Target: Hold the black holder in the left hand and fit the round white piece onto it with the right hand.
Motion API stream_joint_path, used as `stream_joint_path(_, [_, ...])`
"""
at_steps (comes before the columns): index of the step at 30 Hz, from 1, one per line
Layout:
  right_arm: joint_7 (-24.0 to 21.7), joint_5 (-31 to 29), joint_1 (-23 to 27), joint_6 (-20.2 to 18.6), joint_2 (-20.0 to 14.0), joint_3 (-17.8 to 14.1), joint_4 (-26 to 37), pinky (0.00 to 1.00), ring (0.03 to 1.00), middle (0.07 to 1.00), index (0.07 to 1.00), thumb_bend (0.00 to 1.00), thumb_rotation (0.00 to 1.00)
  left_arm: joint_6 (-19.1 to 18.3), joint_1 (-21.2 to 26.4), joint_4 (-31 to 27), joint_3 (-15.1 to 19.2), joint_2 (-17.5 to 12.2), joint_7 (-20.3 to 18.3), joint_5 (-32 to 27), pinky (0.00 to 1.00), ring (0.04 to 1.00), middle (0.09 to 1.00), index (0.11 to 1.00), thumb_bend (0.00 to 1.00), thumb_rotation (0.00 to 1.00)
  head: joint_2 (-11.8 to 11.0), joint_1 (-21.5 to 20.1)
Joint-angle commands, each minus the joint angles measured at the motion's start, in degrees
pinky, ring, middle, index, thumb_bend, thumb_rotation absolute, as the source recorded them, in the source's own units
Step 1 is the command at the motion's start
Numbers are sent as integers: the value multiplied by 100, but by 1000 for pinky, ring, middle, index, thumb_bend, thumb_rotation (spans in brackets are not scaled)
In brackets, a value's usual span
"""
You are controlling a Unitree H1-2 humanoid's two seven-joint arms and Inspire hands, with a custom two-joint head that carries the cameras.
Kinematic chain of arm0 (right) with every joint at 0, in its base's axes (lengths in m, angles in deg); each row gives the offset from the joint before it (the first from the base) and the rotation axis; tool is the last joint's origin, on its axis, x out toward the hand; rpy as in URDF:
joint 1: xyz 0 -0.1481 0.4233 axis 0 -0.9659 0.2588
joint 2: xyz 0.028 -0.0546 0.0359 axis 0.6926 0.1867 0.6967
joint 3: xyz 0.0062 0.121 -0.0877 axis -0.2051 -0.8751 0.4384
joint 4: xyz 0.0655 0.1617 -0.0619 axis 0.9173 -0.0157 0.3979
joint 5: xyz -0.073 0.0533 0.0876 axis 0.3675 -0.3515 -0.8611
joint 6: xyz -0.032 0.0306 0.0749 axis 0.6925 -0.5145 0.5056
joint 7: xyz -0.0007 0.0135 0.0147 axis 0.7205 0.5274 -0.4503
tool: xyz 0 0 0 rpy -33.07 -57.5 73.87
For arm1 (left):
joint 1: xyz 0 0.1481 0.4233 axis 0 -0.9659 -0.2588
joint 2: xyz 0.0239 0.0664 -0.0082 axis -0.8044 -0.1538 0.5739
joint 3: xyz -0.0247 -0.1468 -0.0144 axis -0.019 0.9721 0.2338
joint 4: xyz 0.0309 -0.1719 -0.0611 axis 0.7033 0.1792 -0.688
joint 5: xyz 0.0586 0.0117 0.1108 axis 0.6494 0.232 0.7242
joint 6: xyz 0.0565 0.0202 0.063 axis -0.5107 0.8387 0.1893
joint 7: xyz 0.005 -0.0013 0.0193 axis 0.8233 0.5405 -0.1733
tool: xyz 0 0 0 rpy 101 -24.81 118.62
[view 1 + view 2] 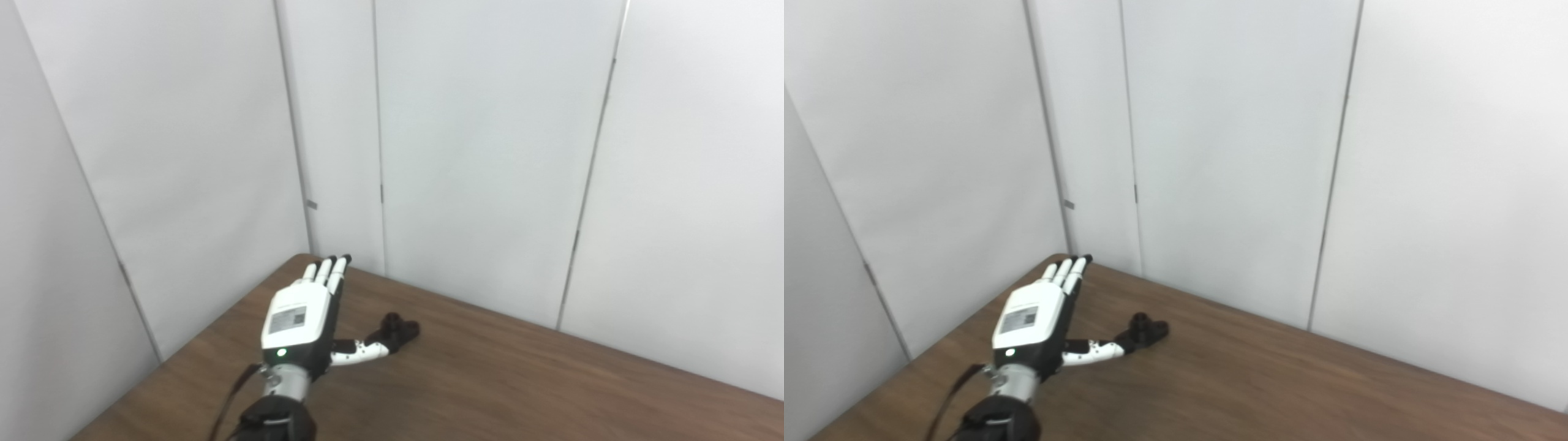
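In the left eye view, the left hand (300, 321) with white back plate and black-tipped fingers (331, 272) is over the brown wooden desk (520, 380), near its far left corner. The fingers are stretched straight and lie together, pointing to the far corner, and the thumb (361, 352) stands out to the side. The hand holds nothing. The small black holder with rounded lumps (398, 329) lies on the desk just beside the thumb tip; if the thumb touches it or not, I cannot tell. A green light shines at the wrist. Behind the desk stand the pale grey wall panels (490, 153). The right hand is not seen.

In the right eye view, the same left hand (1032, 321) is open with straight fingers (1069, 272) near the far left corner of the desk (1274, 392). The black holder (1147, 327) rests on the desk surface at the end of the thumb (1093, 350), a little way in from the far edge. The round white piece I cannot find in either view.
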Motion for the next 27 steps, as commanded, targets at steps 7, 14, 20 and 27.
stream_joint_path(7, [-24,-173,-317,-200,134,-173,-74,917,1000,1000,1000,324,640,-17,426,1194,360,27,66,-231,1000,1000,1000,1000,1000,598,85,-24])
stream_joint_path(14, [-53,-163,-411,-198,116,-186,21,900,1000,1000,1000,314,639,-16,680,2283,303,28,504,-760,1000,1000,1000,997,1000,584,153,-119])
stream_joint_path(20, [-31,-80,-524,-216,124,-192,118,906,1000,1000,1000,327,643,-18,879,2929,190,100,865,-1176,1000,1000,1000,979,1000,551,230,-235])
stream_joint_path(27, [-69,-78,-758,-208,156,-192,346,932,1000,1000,1000,338,633,3,1022,3586,-170,65,1521,-1698,1000,1000,1000,972,1000,569,358,-405])
